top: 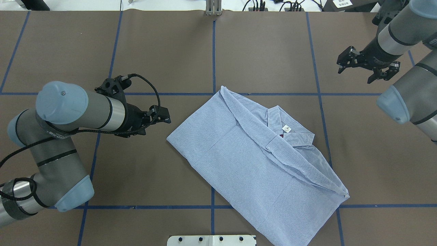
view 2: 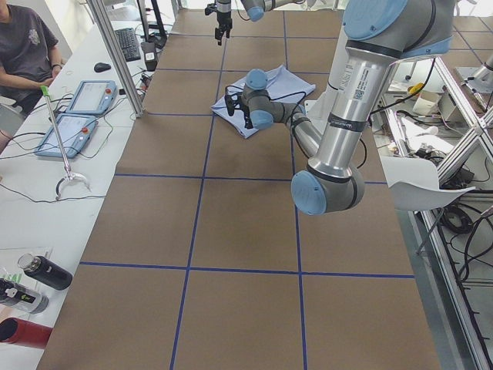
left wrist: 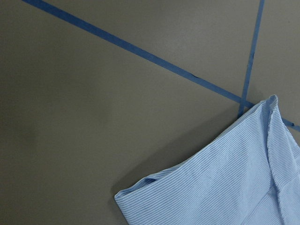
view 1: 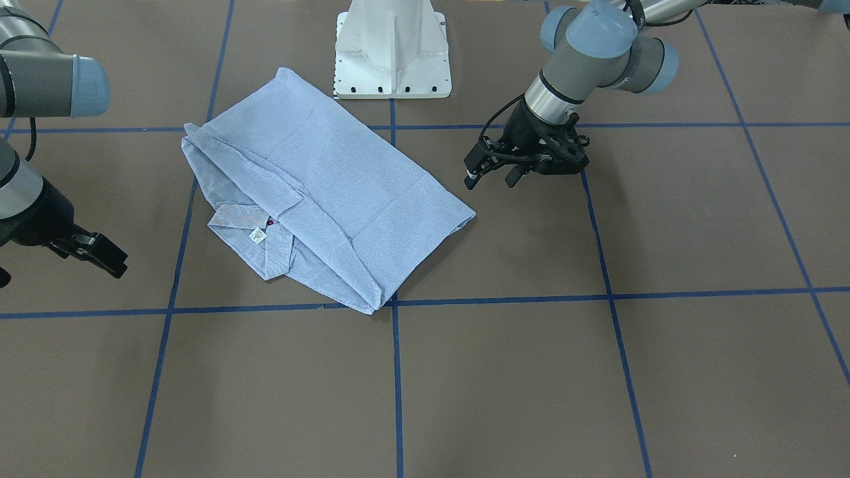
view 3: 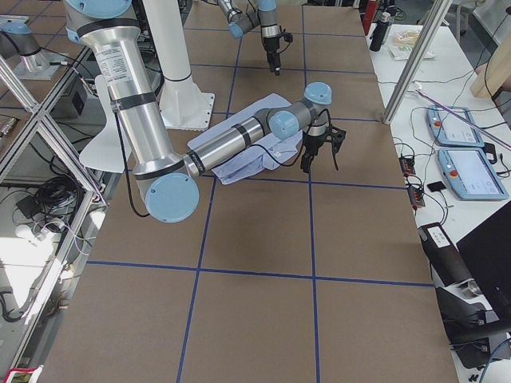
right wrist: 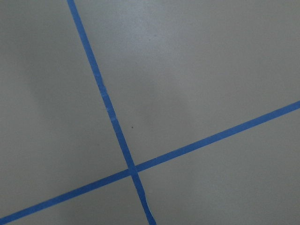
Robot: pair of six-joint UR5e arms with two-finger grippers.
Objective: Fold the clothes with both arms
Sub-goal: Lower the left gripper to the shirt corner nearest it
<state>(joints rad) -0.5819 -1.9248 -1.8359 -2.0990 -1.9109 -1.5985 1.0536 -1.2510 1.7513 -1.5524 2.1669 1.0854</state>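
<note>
We find the folded shirt [top: 245, 160] lying slantwise mid-worktop [top: 143, 177], its long axis running from far centre toward the robot's near right. The left pincer [top: 164, 118], spread and empty, is near its left corner. The right pincer [top: 355, 75], likewise spread and empty, is well apart past the collar [top: 295, 135]. The neck label [top: 286, 128] is too small for us to read.

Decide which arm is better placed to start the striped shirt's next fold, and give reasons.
Left, probably. The left gripper is open right beside the striped shirt, whose corner shows in its wrist view. The right gripper, also open, is well clear; its wrist view shows only taped table.
</note>
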